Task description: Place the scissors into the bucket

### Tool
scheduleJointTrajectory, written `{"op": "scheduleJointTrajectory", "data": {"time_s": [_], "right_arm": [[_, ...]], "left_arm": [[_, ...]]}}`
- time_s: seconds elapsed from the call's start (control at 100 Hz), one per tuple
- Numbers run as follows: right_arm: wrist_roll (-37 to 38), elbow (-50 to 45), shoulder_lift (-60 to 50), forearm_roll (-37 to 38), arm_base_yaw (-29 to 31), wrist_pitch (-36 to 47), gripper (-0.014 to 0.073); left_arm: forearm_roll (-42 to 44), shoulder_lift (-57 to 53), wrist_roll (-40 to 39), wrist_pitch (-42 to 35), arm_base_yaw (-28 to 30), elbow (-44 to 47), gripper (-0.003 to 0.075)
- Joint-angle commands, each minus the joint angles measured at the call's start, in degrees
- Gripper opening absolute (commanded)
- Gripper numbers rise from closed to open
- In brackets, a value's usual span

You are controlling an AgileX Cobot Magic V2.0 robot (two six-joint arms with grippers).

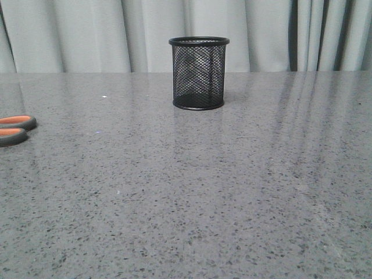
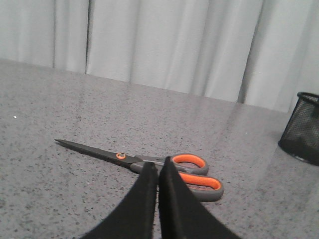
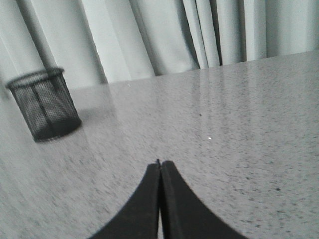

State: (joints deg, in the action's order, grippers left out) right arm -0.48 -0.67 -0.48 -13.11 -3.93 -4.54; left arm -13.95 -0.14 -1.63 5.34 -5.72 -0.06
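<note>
Black wire mesh forms the one bucket (image 1: 199, 74) we see, upright near the far middle of the grey speckled table (image 1: 192, 197), in front of the pale curtain (image 1: 87, 35). Through its mesh in the front view we make out nothing inside but its own dark base.

One pair of scissors (image 2: 149, 163) lies flat on the table, well apart from the bucket on our left side. In the front view only the two orange-lined handle loops show, cut off by the left edge of that view. From the left wrist we see the whole pair: blades closed together, handles nearest the bucket.

Our left gripper (image 2: 158, 167) has its two fingers pressed together with nothing between them, its tips just in front of the scissor handles in that view; they do not touch. Our right gripper (image 3: 159, 165) is likewise closed and empty, above bare tabletop, the bucket off to one side.
</note>
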Motion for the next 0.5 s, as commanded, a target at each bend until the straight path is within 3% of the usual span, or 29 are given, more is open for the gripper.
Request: {"op": "scheduleJointTrajectory", "data": {"time_s": [0.0,0.23,0.33,0.49], "right_arm": [[-0.1,-0.9,-1.4,-7.9,0.4,6.4,-0.0054],[-0.1,-0.8,-1.4,-25.7,0.4,6.7,-0.0054],[-0.1,0.0,-1.4,-26.6,0.4,4.5,-0.0054],[-0.1,4.0,-0.6,-25.9,0.4,-2.0,-0.0052]], "left_arm": [[-6.7,-1.4,-0.5,-4.8,0.1,1.6,-0.0021],[-25.7,-1.4,-0.5,-5.3,0.1,1.4,-0.0021],[-33.2,-1.4,-0.5,-5.8,0.1,0.9,-0.0021],[-35.1,-1.4,-0.5,-4.7,0.1,-2.3,-0.0021]]}}
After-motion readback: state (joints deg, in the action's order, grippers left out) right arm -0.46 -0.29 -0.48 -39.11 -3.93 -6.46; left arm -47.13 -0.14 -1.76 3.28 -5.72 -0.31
